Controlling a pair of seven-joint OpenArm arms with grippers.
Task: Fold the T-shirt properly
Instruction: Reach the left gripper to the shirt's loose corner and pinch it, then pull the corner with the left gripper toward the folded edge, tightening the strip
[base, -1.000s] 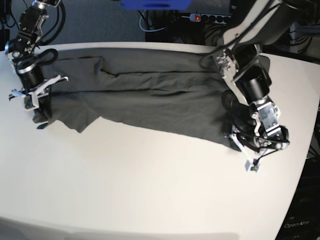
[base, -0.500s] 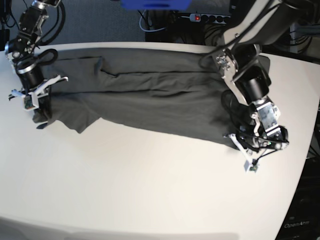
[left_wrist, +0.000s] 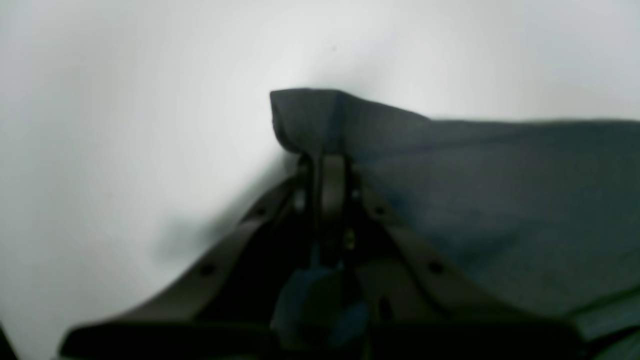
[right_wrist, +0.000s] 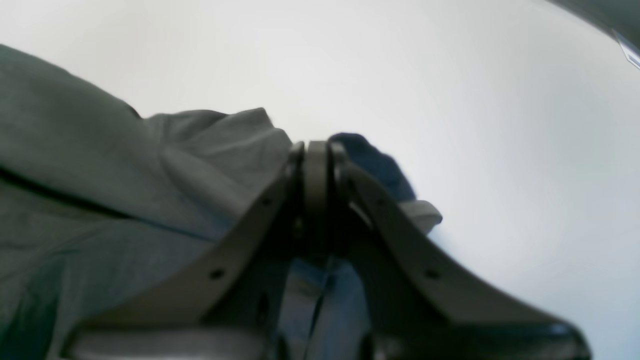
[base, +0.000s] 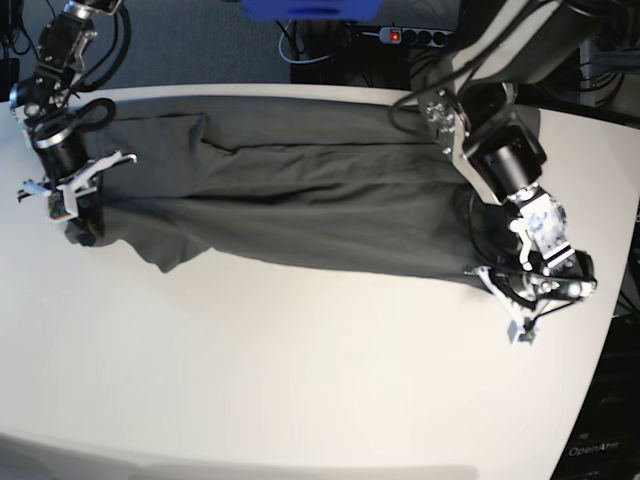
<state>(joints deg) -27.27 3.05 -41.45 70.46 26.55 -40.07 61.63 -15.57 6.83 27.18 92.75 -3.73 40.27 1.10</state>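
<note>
You've got both claws clamped on the thin dark grey T-shirt (base: 300, 200): left gripper (base: 500, 283) and right gripper (base: 75, 228) each pinch an end. Its long axis runs straight between them

T-shirt (base: 300, 205): thin soft cloth, dark grey, matt, fine even weave showing in the wrist views; lies in long creases and soft folds, no sheen. Surface (base: 250, 380): smooth, off-white, slightly satin, with soft glare patches and faint shadows; material cannot be told. Left pincer (left_wrist: 327, 165): fingers look like dark matt plastic with small round holes, blurred up close. Right pincer (right_wrist: 316, 160): same dark matt fingers, a lighter grey edge strip between them. In the base view both arms show black housings, part glossy, with pale metal-looking brackets and white plastic parts near the wrists.
</note>
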